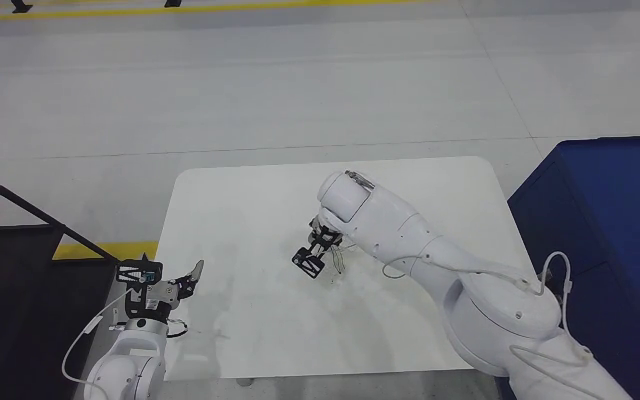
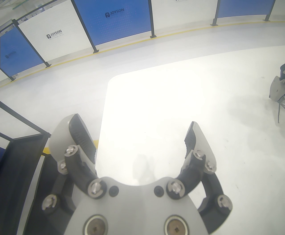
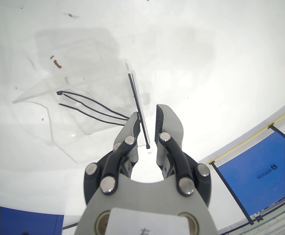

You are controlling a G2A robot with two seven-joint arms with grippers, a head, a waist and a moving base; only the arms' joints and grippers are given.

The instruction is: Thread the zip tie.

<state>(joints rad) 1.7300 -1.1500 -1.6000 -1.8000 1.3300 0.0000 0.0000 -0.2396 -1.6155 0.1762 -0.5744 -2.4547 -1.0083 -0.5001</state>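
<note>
Right gripper [image 3: 148,109] pitched down, jaws slightly apart; zip tie [image 3: 136,102] between them, touching one pad. Left gripper [image 2: 133,120] hovers over table [image 2: 178,100] edge, jaws wide apart.

A small logo with one word in capitals stands on the white barrier panel [image 2: 55,29], the blue barrier panel [image 2: 113,20] and the blue panel past the table [image 3: 256,178].

The table [image 1: 420,190] is smooth, matt white. The zip tie [image 3: 136,100] is thin, dull black plastic. The stand [image 3: 33,92] is clear, glossy plastic. The left claw [image 2: 133,119] and right claw [image 3: 148,120] have pale grey plastic shells [image 2: 206,142], ribbed black rubbery pads [image 2: 81,135] and shiny metal screws [image 2: 96,186].
</note>
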